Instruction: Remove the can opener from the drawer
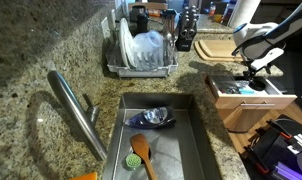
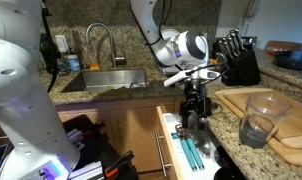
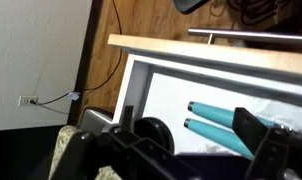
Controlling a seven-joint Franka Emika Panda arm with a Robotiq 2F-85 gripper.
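Note:
The drawer (image 2: 174, 128) is pulled out below the granite counter; its tan front (image 3: 181, 44) and white inside fill the wrist view, and it also shows in an exterior view (image 1: 227, 99). The can opener (image 3: 219, 120), with two teal handles, lies inside it. It shows in both exterior views (image 2: 194, 153) (image 1: 241, 88). My gripper (image 3: 191, 145) is down in the drawer over the opener's head end, in both exterior views (image 2: 194, 118) (image 1: 249, 76). Its fingers stand wide apart with the handles between them, touching neither.
A glass tumbler stands by a wooden cutting board (image 2: 281, 125) and a knife block (image 2: 237, 60). A sink (image 1: 191, 150) holds a blue plastic package (image 1: 151, 117) and a wooden spatula (image 1: 141, 152), with a faucet (image 1: 79, 112) and dish rack (image 1: 141, 55).

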